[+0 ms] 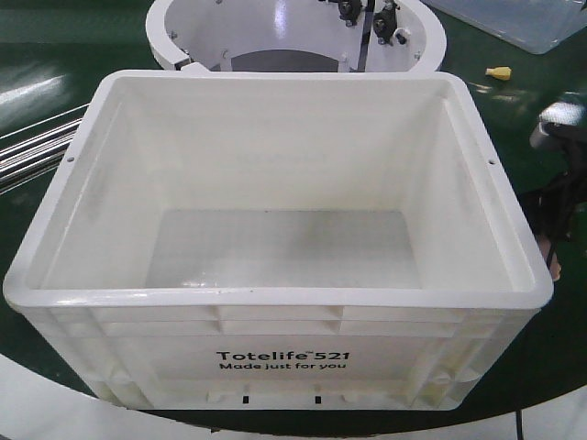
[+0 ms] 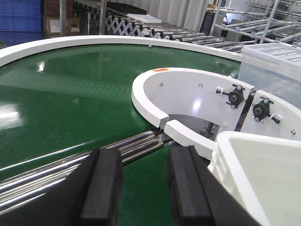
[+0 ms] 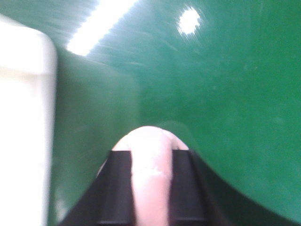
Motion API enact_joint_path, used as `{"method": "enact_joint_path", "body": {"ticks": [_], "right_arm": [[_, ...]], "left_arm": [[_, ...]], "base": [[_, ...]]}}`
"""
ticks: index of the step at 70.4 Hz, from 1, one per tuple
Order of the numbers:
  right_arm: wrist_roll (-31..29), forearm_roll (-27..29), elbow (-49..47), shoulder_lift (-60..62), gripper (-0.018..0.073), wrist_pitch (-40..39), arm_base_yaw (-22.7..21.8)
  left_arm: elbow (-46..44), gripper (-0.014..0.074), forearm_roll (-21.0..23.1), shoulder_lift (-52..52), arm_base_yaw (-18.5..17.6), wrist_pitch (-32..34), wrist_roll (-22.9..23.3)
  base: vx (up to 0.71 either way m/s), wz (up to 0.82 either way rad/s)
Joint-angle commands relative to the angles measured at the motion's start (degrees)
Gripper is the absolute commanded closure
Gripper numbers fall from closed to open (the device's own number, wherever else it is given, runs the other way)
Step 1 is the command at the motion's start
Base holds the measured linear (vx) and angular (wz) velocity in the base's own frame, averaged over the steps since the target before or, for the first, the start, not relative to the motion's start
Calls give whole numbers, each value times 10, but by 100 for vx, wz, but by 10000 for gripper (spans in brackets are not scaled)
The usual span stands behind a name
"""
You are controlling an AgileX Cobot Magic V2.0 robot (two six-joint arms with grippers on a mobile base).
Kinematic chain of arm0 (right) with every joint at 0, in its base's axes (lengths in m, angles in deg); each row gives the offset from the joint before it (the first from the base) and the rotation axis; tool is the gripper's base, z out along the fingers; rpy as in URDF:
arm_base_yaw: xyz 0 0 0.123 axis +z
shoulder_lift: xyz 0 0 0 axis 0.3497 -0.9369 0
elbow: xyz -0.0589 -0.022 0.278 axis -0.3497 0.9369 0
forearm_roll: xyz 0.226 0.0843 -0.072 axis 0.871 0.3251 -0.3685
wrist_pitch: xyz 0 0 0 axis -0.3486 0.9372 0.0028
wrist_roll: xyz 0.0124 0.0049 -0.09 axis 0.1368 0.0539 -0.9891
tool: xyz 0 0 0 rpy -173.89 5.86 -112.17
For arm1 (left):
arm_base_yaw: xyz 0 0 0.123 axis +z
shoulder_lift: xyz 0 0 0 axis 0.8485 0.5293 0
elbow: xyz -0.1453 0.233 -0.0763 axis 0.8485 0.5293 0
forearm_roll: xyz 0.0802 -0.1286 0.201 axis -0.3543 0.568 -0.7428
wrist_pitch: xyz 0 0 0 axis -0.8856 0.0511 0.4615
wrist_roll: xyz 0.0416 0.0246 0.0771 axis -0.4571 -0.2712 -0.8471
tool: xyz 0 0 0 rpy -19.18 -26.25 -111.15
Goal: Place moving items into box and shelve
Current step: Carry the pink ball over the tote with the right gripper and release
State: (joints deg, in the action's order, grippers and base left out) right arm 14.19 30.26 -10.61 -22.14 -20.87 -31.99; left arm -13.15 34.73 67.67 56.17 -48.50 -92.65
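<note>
A white open box (image 1: 275,302) marked Totelife 521 stands empty on the green belt (image 1: 514,119); its corner shows in the left wrist view (image 2: 254,165) and its wall in the right wrist view (image 3: 23,117). My right gripper (image 3: 151,188) is shut on a pale pink rounded item (image 3: 150,155), just right of the box; in the front view the arm (image 1: 559,192) is at the box's right side with a bit of pink (image 1: 554,269) showing. My left gripper (image 2: 143,188) is open and empty, high over the belt left of the box.
A white ring-shaped guide (image 1: 293,37) with black rollers sits behind the box. A small yellow item (image 1: 498,72) lies on the belt at back right. A clear plastic bin (image 1: 523,18) stands at far right. Steel rollers (image 2: 70,160) run at the left.
</note>
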Motion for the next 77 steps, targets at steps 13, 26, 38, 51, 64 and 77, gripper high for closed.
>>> {"method": "enact_joint_path", "body": {"ticks": [13, 26, 38, 51, 64, 77], "right_arm": [[21, 10, -14, 191, 565, -72, 1], [10, 71, -14, 320, 565, -132, 1], [-104, 165, -14, 401, 565, -113, 21], [-161, 231, -14, 410, 564, -96, 125], [-164, 198, -14, 346, 562, -125, 271], [-163, 147, -14, 266, 523, -159, 356]], "left_arm": [[-22, 219, 3, -8, 0, 13, 1], [-22, 219, 3, -8, 0, 13, 1], [-22, 219, 3, -8, 0, 12, 1], [-22, 219, 3, -8, 0, 8, 1], [-22, 219, 3, -8, 0, 7, 1], [-22, 219, 1, -8, 0, 7, 1]], "base": [[0, 0], [0, 0], [0, 0], [0, 0], [0, 0], [0, 0]]}}
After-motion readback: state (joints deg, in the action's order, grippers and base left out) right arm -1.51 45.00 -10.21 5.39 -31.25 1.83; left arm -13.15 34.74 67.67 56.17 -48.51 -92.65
